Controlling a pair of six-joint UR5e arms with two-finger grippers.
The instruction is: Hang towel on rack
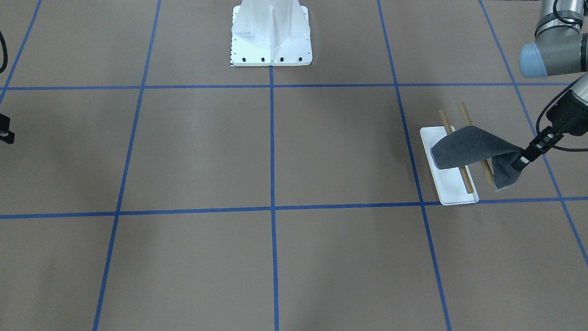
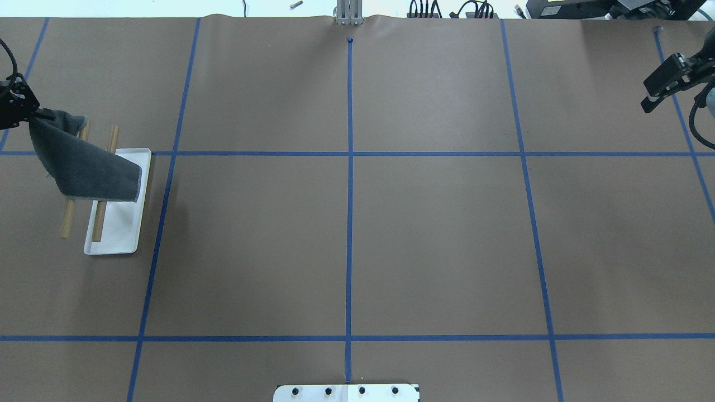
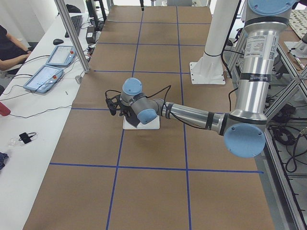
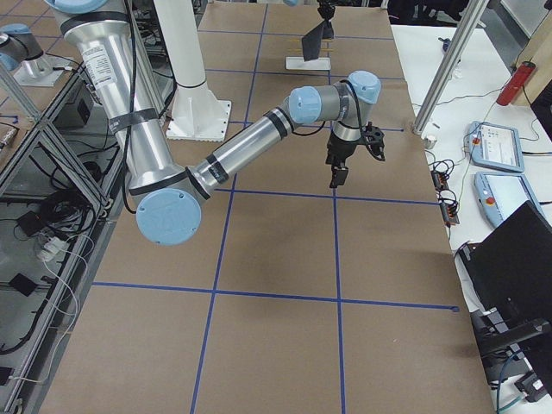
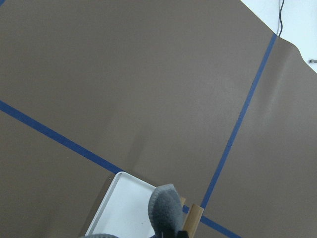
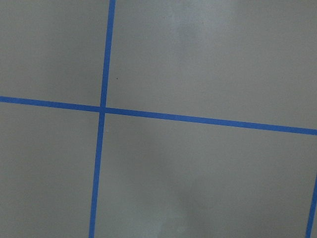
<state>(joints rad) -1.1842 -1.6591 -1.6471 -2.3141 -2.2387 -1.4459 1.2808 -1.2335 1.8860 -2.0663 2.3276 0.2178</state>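
Note:
The dark grey towel (image 1: 473, 147) lies draped over the two tan wooden rods (image 1: 467, 178) of the rack, above its white tray base (image 1: 452, 193). My left gripper (image 1: 521, 161) is shut on one corner of the towel, on the rack's outer side, and that corner hangs beside the outer rod. In the overhead view the towel (image 2: 84, 167) spans both rods (image 2: 99, 223) over the tray (image 2: 120, 237), with the left gripper (image 2: 31, 114) at its far left corner. The left wrist view shows a towel fold (image 5: 166, 208) and a rod end (image 5: 192, 218). My right gripper (image 2: 651, 97) is open, empty, and far away.
The white bolted robot pedestal (image 1: 271, 37) stands at the middle of the robot's side of the table. Blue tape lines (image 2: 349, 167) divide the brown table surface. The right wrist view shows only bare paper and tape (image 6: 101, 109).

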